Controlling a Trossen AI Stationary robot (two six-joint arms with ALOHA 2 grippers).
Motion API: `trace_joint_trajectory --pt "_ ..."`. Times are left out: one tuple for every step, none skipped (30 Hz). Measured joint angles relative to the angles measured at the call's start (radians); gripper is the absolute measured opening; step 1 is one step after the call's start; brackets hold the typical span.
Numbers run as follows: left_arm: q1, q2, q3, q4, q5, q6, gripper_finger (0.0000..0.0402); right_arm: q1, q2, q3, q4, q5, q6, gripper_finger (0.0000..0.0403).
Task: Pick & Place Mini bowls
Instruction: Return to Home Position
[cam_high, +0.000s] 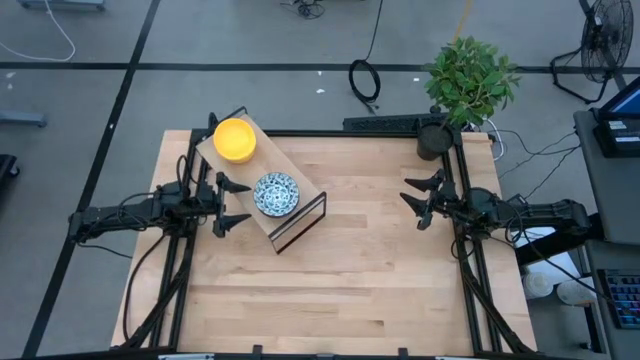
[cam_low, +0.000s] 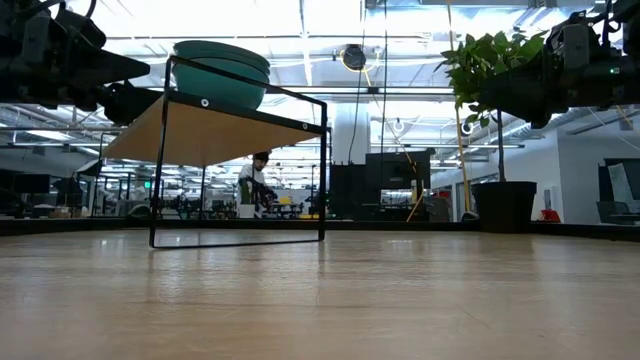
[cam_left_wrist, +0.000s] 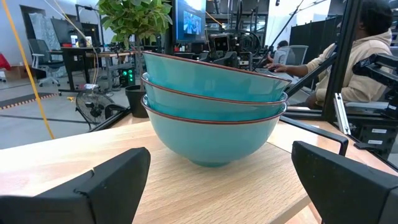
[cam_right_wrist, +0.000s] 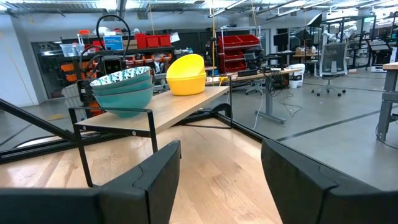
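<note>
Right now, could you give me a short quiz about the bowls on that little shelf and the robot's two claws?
1. True or false: the right gripper holds the yellow bowls.
2. How many patterned bowls are stacked in front of the left gripper? A two, B three, C five.
3. Fill in: both grippers' fingers are ___.
Key: 1 false, they stand stacked on the shelf; 2 B; 3 open.

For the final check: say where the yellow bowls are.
High view: the yellow bowls sit stacked at the shelf's far end, table's left side, beside the patterned bowls.
</note>
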Motion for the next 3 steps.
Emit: trace_joint_trajectory --pt "0.000 0.000 0.000 0.000 0.000 0.000 0.0392 0.000 0.000 0.000 0.000 0.000 0.000 0.0210" --pt "0.000 0.000 0.000 0.000 0.000 0.000 0.0392 0.000 0.000 0.000 0.000 0.000 0.000 0.0210" --pt "0.000 0.000 0.000 0.000 0.000 0.000 0.0392 0.000 0.000 0.000 0.000 0.000 0.000 0.0210"
